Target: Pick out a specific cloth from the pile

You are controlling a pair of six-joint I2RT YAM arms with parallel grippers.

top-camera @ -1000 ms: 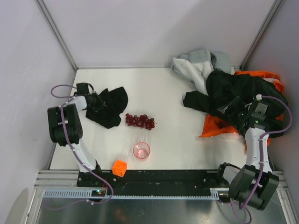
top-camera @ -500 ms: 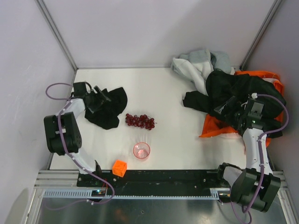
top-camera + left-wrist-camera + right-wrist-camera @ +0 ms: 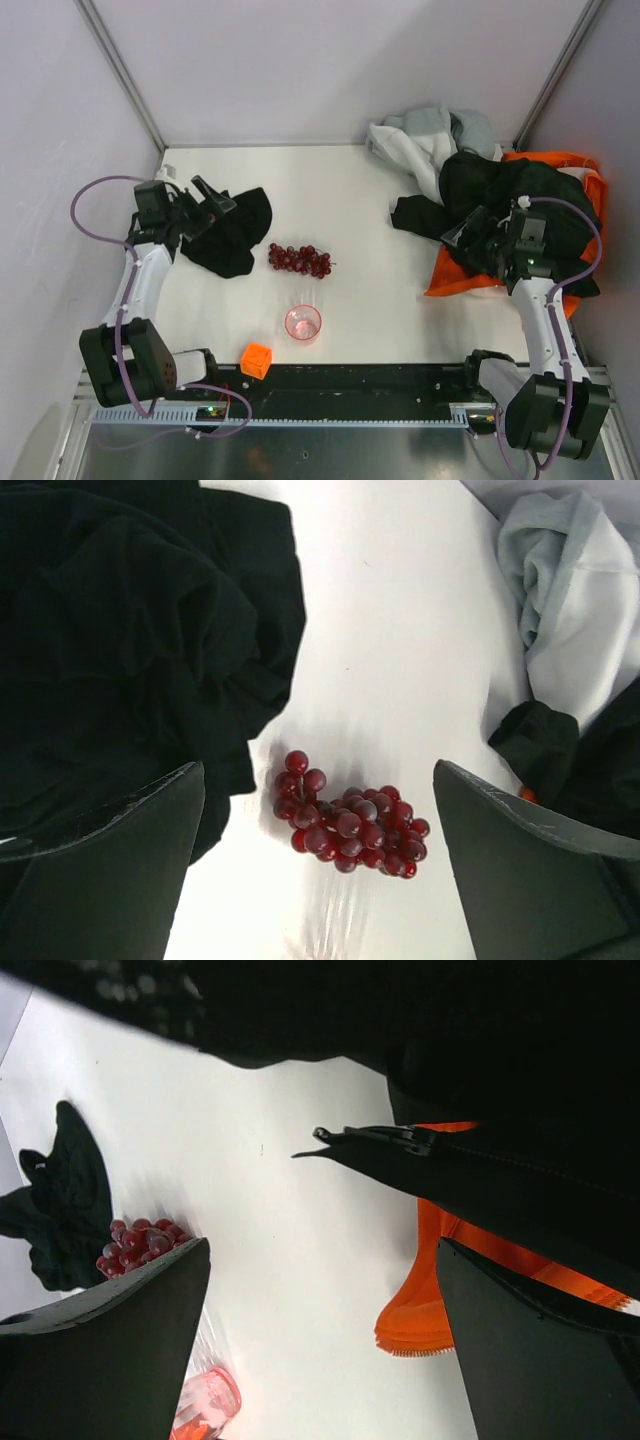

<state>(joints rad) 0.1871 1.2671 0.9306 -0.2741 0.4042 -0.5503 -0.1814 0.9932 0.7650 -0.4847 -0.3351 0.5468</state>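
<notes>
The cloth (image 3: 235,233), small and black, lies crumpled on the left of the white table, with nothing holding it. My left gripper (image 3: 208,212) is open at its left edge. In the left wrist view the cloth (image 3: 130,650) fills the upper left, and the left gripper (image 3: 320,880) has only bare table and grapes between its fingers. The pile (image 3: 500,190) sits at the back right: a large black garment (image 3: 450,1050), an orange one (image 3: 430,1290) and pale ones (image 3: 570,600). My right gripper (image 3: 465,243) is open at the pile's near-left edge, and in its own view the right gripper (image 3: 320,1350) is empty.
A bunch of red grapes (image 3: 298,259) lies just right of the cloth. A pink cup (image 3: 303,323) and an orange cube (image 3: 257,359) stand near the front edge. Walls close in the table on the left, back and right.
My left gripper opened and let go of the cloth, then rose well above the table. My right gripper shifted a little to the left along the pile's edge.
</notes>
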